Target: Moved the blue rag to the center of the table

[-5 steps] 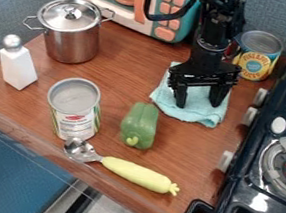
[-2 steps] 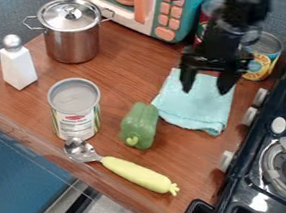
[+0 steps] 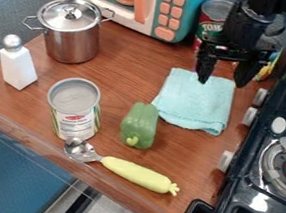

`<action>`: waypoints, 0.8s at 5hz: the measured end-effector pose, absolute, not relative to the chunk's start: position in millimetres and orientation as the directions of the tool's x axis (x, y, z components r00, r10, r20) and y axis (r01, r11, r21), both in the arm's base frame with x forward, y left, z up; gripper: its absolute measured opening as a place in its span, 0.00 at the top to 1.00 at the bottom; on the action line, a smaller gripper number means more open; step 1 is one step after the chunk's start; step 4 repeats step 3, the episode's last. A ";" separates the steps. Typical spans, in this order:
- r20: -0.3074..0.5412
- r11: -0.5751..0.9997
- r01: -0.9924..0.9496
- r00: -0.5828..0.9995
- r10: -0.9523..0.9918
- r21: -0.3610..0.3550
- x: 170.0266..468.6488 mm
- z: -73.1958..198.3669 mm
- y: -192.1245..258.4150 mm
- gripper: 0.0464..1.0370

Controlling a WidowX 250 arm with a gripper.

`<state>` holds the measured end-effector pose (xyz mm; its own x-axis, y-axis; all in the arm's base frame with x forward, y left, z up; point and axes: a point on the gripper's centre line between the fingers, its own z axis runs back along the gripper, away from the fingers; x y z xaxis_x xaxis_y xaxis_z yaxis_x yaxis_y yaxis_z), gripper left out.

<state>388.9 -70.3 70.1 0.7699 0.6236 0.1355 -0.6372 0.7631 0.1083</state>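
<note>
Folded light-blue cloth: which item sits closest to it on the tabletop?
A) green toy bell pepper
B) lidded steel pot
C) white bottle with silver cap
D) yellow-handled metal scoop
A: the green toy bell pepper sits right by the lower left corner of the folded light-blue cloth.

Fairly even, moderately bright light is falling across the desk [image 3: 131,66], with shadows staying soft. White glare is showing on the glossy black stove [image 3: 259,202], while smaller highlights are glinting on the pot lid [image 3: 63,15] and metal spoon [image 3: 80,149].
</note>
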 end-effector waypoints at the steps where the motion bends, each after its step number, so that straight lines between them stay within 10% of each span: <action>1: 0.089 0.750 -0.647 0.762 0.641 0.136 386.9 83.1 -57.7 0.04; 4: 0.054 0.737 -0.672 0.740 0.670 0.075 384.8 121.4 -38.6 0.04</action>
